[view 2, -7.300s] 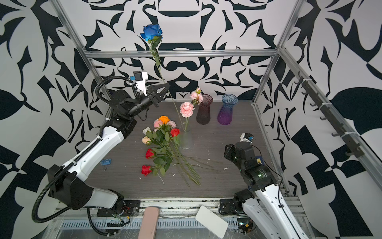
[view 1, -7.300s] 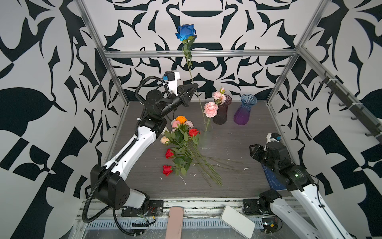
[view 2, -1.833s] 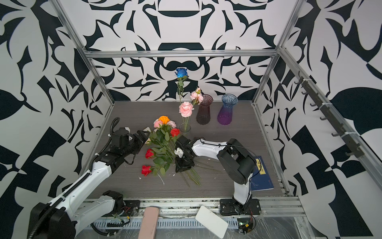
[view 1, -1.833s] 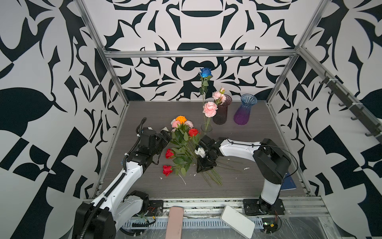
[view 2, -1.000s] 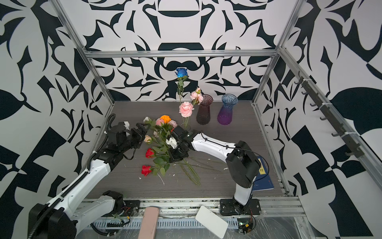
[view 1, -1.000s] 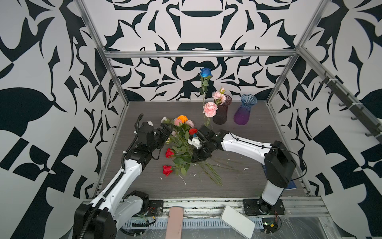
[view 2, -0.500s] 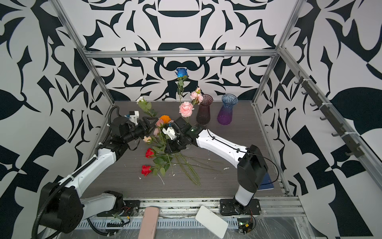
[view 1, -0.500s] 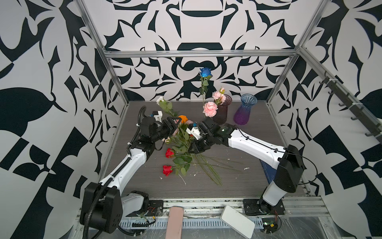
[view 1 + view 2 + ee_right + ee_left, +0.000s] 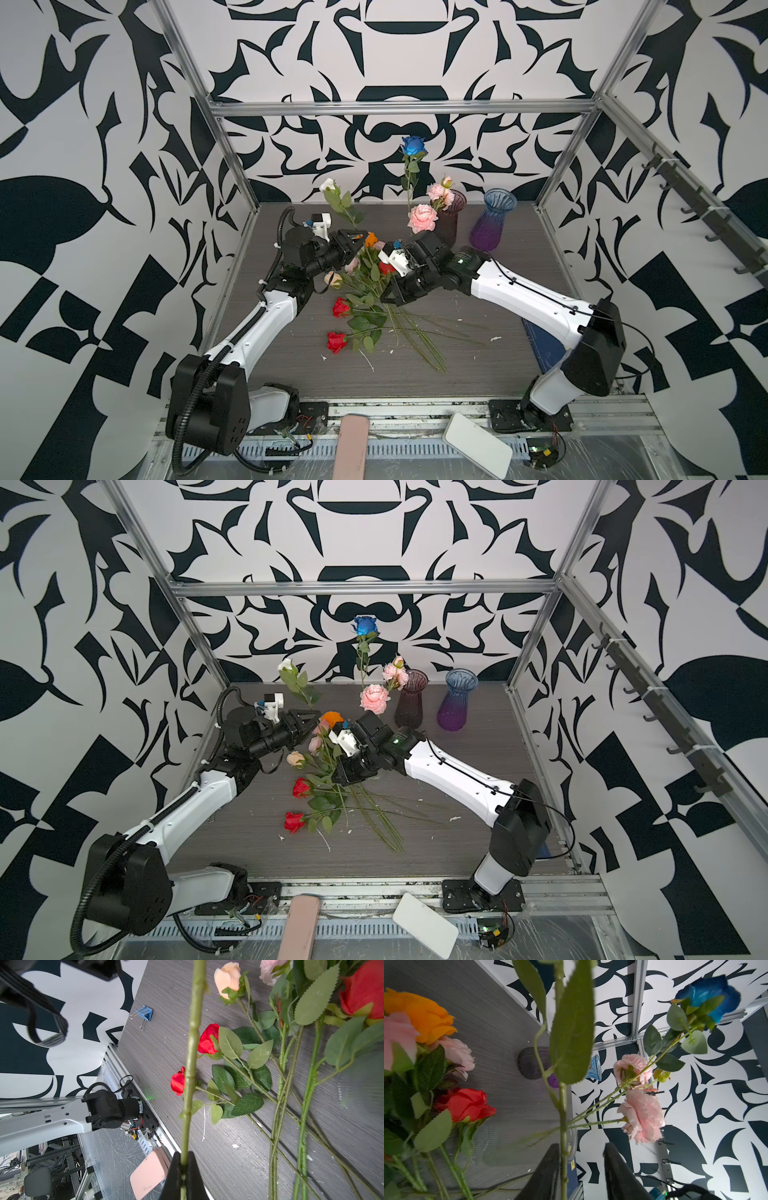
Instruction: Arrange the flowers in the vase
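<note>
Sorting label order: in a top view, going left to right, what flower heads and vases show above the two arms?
white rose → blue rose → dark vase → blue-to-purple vase. The pink roses are left out because they overlap the blue rose and the dark vase.

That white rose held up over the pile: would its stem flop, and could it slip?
Probably stiff: the white rose shows a nearly straight stem from the right gripper up to its head. Likely light, held by a narrow pinch on that thin stem. It might swivel there, being leafy and top-heavy.
</note>
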`<state>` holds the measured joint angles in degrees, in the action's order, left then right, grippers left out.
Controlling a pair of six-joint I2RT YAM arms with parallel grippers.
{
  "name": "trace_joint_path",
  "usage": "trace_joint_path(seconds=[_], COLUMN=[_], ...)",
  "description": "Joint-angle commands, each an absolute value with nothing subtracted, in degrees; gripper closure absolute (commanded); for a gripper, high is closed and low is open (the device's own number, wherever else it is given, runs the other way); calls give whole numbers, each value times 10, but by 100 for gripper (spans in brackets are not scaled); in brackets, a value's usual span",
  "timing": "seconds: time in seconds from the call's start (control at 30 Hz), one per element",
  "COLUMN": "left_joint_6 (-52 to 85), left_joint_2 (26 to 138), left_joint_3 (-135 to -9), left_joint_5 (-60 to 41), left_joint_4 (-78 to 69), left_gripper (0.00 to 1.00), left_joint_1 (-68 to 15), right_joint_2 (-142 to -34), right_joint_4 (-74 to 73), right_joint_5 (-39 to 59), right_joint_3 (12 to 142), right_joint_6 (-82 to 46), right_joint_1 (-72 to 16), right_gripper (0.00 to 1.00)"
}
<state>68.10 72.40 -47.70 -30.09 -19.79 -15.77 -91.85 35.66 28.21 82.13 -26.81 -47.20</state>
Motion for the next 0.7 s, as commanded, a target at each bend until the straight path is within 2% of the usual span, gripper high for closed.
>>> trace_joint_path(seconds=[0.0, 0.27, 0.5, 0.67], left_joint_6=[689, 690, 689, 689], left_joint_2=[726, 757, 782, 787], left_joint_3=[-475, -481, -496, -505], left_joint_5=[-310, -310, -308, -313], left_joint_4=[-225, -229, -234, -239], left_gripper=[64, 69, 68, 74], left_joint_1=[-161, -182, -205, -205], right_joint_2=[-898, -894, -891, -891], right_joint_4=[351, 356, 358, 359], right_joint_5=[282, 289, 291, 292], right_joint_3=[820, 818, 815, 813], right_joint_6=[-261, -255, -252, -252], right_joint_1=[-463, -451, -449, -446], right_gripper=[100, 100, 100, 100])
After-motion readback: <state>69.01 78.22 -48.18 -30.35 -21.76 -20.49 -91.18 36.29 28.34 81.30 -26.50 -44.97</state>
